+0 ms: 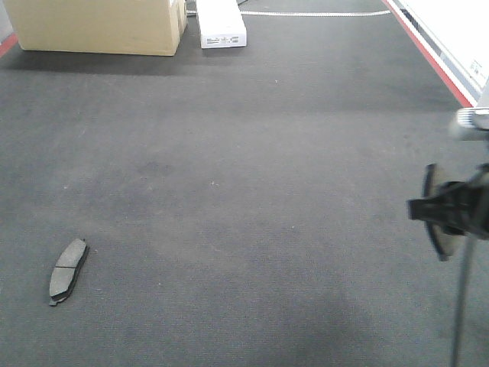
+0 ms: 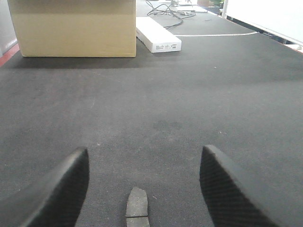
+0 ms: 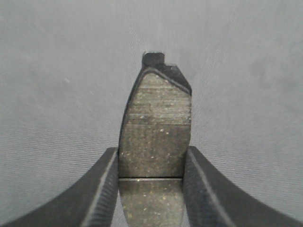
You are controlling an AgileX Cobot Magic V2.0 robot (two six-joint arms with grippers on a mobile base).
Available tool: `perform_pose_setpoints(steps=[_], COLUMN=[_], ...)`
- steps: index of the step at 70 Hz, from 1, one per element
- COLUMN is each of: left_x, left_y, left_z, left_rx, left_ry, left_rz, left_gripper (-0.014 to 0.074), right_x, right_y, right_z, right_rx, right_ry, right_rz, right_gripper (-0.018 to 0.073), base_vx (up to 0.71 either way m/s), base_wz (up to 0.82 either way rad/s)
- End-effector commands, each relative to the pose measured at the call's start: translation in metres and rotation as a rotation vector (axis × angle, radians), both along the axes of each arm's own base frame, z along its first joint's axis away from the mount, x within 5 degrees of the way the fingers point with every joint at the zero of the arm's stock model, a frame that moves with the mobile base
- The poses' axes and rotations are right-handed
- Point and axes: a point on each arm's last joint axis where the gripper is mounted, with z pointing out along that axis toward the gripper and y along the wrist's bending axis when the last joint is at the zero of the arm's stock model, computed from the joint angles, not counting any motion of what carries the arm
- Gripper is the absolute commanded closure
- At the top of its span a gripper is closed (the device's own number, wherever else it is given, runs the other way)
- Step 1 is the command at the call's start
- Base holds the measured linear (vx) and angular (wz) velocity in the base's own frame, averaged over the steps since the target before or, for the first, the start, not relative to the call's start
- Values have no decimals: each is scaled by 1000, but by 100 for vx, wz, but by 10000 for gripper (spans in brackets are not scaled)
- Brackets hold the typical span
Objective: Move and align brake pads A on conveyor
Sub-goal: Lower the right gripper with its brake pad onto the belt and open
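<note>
One brake pad (image 3: 154,123) pinched in right gripper (image 3: 151,161), clamped across the short width at the cross groove, tabbed end pointing away from the claw. Seen from the front carried clear above the conveyor (image 1: 229,153), far right, not far from the red frame edge (image 1: 428,53). Second brake pad (image 1: 68,271) flat on the belt at front left, slightly slanted, lined up between the spread fingers of left gripper (image 2: 144,153) and untouched. Left claw wide open, holding nothing. Judged stiff, dense for its bulk, not fragile. Gritty face likely to give good bite, narrow edges less so. Thin and low on the felt, so little to catch. Best taken like the first: across the long edges at the middle groove, for balance and no swing. Further off, at belt's far end: cardboard box (image 1: 99,27) and white box (image 1: 221,23). Only two pads in view.
</note>
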Motion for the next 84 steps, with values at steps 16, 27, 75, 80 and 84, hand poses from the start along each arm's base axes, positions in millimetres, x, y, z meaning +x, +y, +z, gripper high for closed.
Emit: perform_pose_setpoints(steps=[16,27,75,80,84], left_x=[1,1,1,1,1], left_y=[-1,-1,-1,-1,-1], left_z=[12,12,12,12,12], left_rx=[-8,-8,-8,-8,-8], left_ry=[-74,-74,-74,-74,-74], left_rz=[-15,-15,-15,-15,-15], left_gripper=[126,126,126,126,126], right_x=[68,91,101,88,75], right_y=[4,6,5,3,2], right_z=[-41,-67,-46,-29,-16], right_rx=[-7,-12,-32,-35,-45], right_ry=[126,213,158,82,13], right_rz=[-10,-11,-20,-13,1], right_gripper=[539,510,-15,-13,-10], base_vx=[0,0,0,0,0], base_wz=[0,0,0,0,0])
